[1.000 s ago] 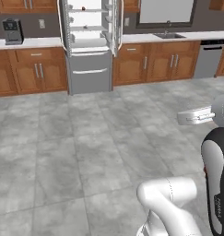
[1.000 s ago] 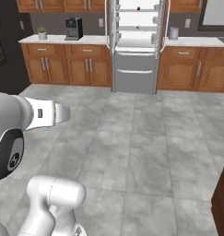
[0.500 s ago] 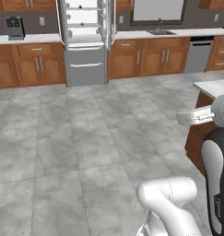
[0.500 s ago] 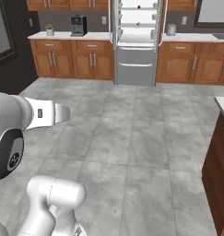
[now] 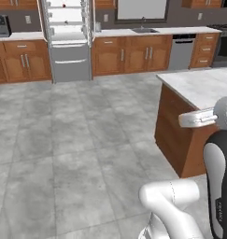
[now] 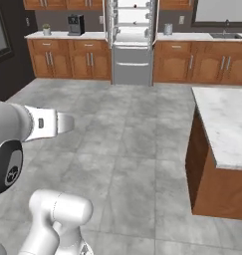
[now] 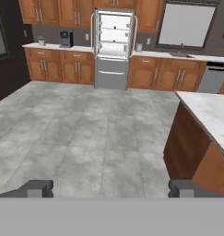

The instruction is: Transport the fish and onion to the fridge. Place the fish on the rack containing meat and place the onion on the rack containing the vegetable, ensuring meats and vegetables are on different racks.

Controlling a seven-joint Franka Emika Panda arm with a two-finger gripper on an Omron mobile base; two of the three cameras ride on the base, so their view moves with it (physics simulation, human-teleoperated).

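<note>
Fish, judged light and slippery, is best gripped mid-body; nothing is held by the spread-apart gripper (image 7: 111, 188), fridge (image 7: 113, 48) at twelve o'clock.

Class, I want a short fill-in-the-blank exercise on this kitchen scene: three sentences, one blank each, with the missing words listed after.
1. At the far wall the fridge stands with its doors ____.
2. The gripper has its two fingertips spread wide with ____ between them.
3. The island beside the robot has a pale ____ top.

Missing words: open; nothing; marble
</note>
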